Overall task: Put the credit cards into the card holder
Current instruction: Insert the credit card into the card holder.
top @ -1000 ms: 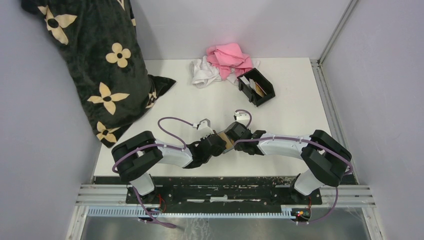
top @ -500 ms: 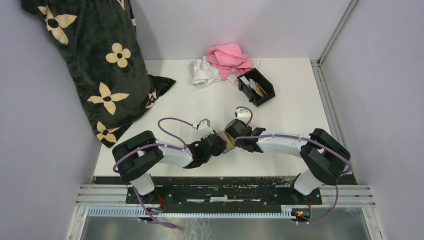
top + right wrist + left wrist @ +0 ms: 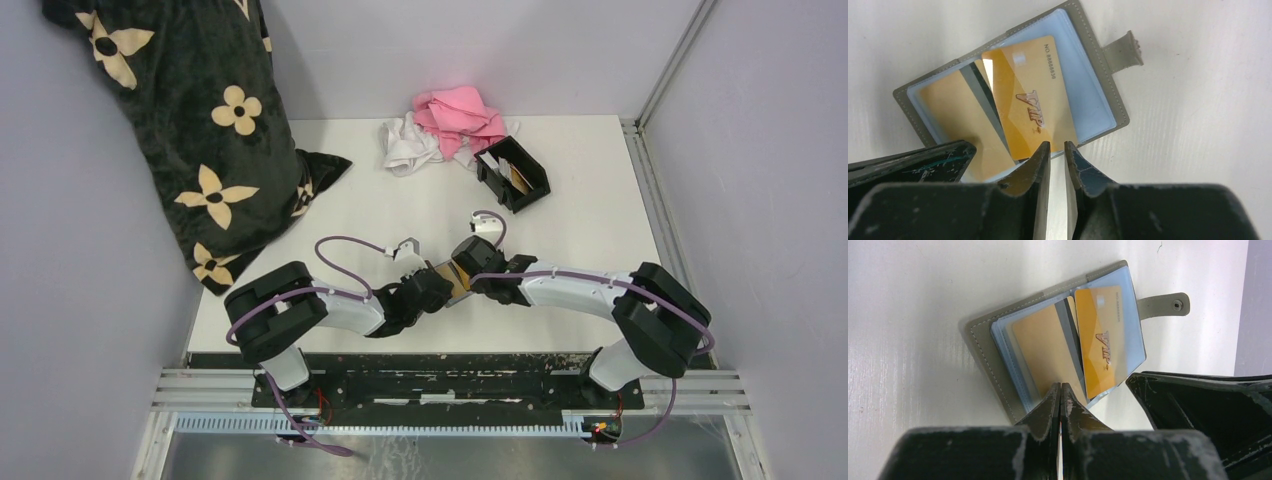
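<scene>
Left claw (image 3: 1060,388), pressed together, sits at the open grey wallet (image 3: 982,347); right claw (image 3: 1056,148), slightly spread, straddles the edge of the gold card (image 3: 1030,112) on it. Card holder (image 3: 513,176) stands well apart, at the back.

I see a grey wallet (image 3: 984,353) with pale blue sleeves and an orange-gold card (image 3: 1100,337) lettered VIP. Beside the black card holder (image 3: 535,180), a pink cloth (image 3: 458,115) and a white cloth (image 3: 408,145); the blanket (image 3: 200,110) is black with cream flowers.

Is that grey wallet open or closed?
Open: the grey wallet lies spread flat, gold VIP card showing inside, strap unfastened.
</scene>
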